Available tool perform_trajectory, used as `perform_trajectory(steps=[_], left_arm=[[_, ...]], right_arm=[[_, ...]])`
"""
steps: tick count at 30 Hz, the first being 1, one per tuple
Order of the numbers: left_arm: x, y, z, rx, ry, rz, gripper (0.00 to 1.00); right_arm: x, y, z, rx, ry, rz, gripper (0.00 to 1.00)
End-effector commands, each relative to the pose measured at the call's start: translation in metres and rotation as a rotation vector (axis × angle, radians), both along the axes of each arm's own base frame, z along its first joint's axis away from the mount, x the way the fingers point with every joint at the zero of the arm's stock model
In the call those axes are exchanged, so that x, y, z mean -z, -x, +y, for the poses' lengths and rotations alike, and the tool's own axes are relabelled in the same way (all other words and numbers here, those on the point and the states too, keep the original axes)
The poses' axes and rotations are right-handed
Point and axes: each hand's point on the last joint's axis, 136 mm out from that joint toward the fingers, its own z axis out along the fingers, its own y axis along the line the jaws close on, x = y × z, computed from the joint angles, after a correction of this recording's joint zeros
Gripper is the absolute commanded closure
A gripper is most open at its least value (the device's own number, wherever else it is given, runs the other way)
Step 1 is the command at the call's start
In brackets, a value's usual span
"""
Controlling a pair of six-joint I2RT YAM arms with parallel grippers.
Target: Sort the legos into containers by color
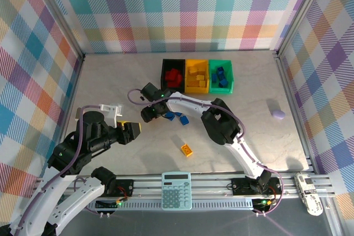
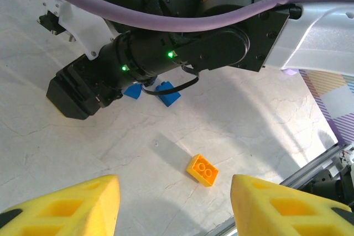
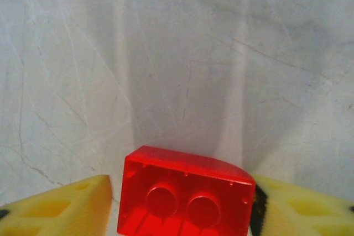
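My right gripper (image 3: 182,208) is closing on a red lego (image 3: 185,192), whose hollow underside faces the camera, just above the bare table; the right pad (image 3: 298,208) is against its side. In the top view my right gripper (image 1: 149,115) reaches left, next to three blue legos (image 1: 180,118). My left gripper (image 2: 175,192) is open and holds nothing, hovering short of a yellow lego (image 2: 202,169) that lies alone on the table (image 1: 187,150). The containers stand at the back: black (image 1: 164,75) with red legos, yellow (image 1: 197,89) with yellow ones, green (image 1: 230,78) with blue ones.
The right arm (image 2: 182,53) crosses the middle of the table above the blue legos (image 2: 167,93). A pale lilac lump (image 1: 279,114) lies at the right. A teal calculator (image 1: 176,190) rests on the front rail. Checked walls close in three sides.
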Motion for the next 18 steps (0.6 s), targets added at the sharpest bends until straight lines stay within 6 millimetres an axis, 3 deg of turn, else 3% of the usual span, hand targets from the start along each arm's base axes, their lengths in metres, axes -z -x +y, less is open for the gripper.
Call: perform_trajectory(steps=[1, 3, 9, 18], left_arm=[[0.001, 0.004, -0.004, 0.034, -0.01, 0.0, 0.45], [0.001, 0.004, -0.004, 0.037, -0.012, 0.0, 0.45], [0.001, 0.006, -0.005, 0.041, -0.014, -0.001, 0.46], [0.001, 0.006, -0.005, 0.041, -0.019, -0.005, 0.46]], right_arm=[[0.01, 0.001, -0.005, -0.001, 0.062, -0.002, 0.44], [0.01, -0.001, -0.006, -0.003, 0.071, -0.009, 0.51], [-0.006, -0.013, -0.013, 0.003, 0.086, -0.066, 0.54], [-0.055, -0.063, -0.034, 0.042, 0.019, -0.138, 0.55]])
